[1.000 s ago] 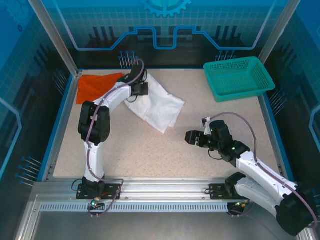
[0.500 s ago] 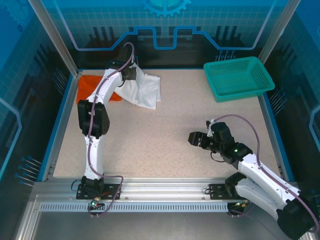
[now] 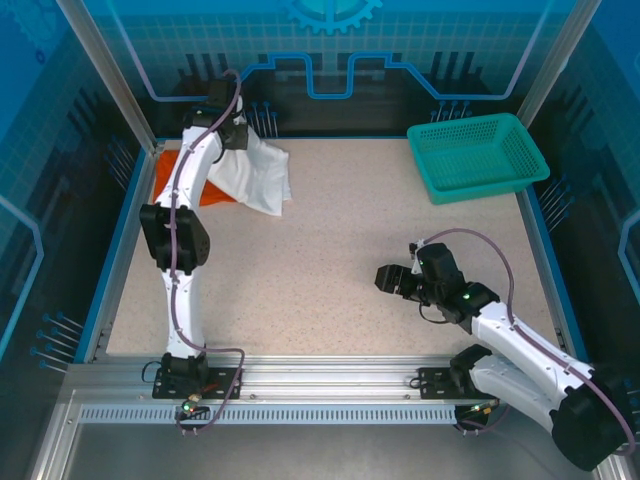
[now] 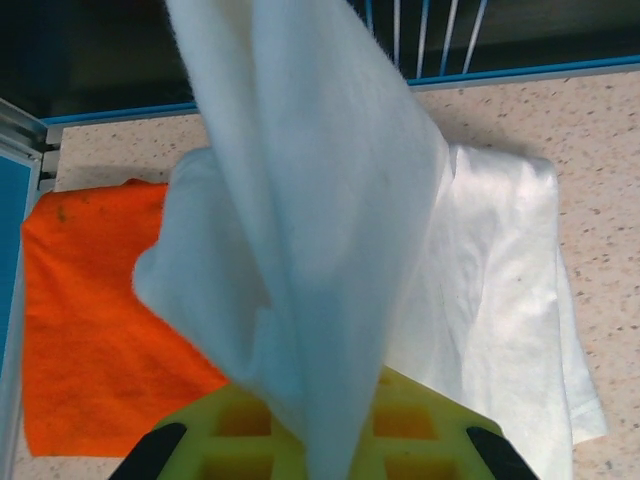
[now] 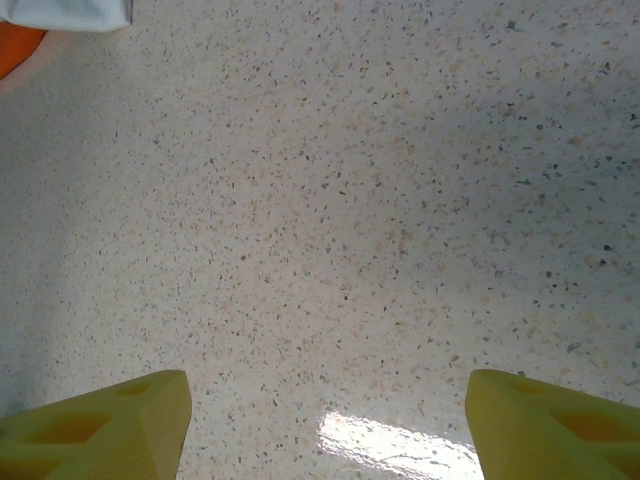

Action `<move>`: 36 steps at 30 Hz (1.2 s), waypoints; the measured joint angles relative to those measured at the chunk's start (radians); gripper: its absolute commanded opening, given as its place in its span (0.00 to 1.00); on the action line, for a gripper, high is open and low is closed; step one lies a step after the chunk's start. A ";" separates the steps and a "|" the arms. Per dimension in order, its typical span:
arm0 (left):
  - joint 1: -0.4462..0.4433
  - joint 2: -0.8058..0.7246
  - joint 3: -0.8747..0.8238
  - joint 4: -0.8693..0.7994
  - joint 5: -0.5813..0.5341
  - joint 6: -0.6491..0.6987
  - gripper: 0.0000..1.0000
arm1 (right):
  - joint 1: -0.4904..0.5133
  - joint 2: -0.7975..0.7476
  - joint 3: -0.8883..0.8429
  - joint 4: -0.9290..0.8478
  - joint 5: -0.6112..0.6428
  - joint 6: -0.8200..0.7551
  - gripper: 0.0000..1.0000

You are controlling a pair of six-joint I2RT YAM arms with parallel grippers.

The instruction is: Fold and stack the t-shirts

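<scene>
Okay, your speckled beige tabletop (image 3: pixel 330 270) sits inside blue-panelled walls (image 3: pixel 330 60); left gripper (image 3: pixel 233 135) pinches the white cloth t-shirt (image 3: pixel 262 178), right gripper (image 3: pixel 384 279) hovers, jaws wide apart.

speckled table (image 3: pixel 320 280), blue walls (image 3: pixel 450 40), alu frame (image 3: pixel 330 375)

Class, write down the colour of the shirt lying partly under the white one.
Plain orange-red shirt, under the white shirt; clearest in the left wrist view.

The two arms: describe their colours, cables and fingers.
Both the left arm and the right arm have white links with black joints, and a grey-purple cable loops along each. A small green light glows on the right arm. The fingers are yellow with cut-out pockets.
</scene>
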 measured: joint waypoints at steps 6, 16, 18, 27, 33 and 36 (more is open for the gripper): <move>0.048 0.000 0.051 -0.027 0.010 0.010 0.00 | 0.000 0.024 0.029 -0.019 0.000 0.000 0.74; 0.084 0.000 0.126 -0.034 0.022 0.029 0.00 | 0.033 0.116 0.072 -0.019 0.000 0.000 0.73; 0.092 0.000 0.119 -0.032 0.026 0.029 0.00 | 0.039 0.130 0.081 -0.019 0.000 0.000 0.74; 0.167 0.002 0.053 0.003 0.036 0.035 0.01 | 0.051 0.169 0.114 -0.021 0.001 -0.002 0.73; 0.222 0.083 0.051 0.084 -0.043 0.071 0.70 | 0.051 0.203 0.147 -0.053 0.001 -0.017 0.74; 0.255 0.161 0.088 0.100 -0.203 0.050 0.89 | 0.051 0.203 0.171 -0.076 0.001 -0.024 0.74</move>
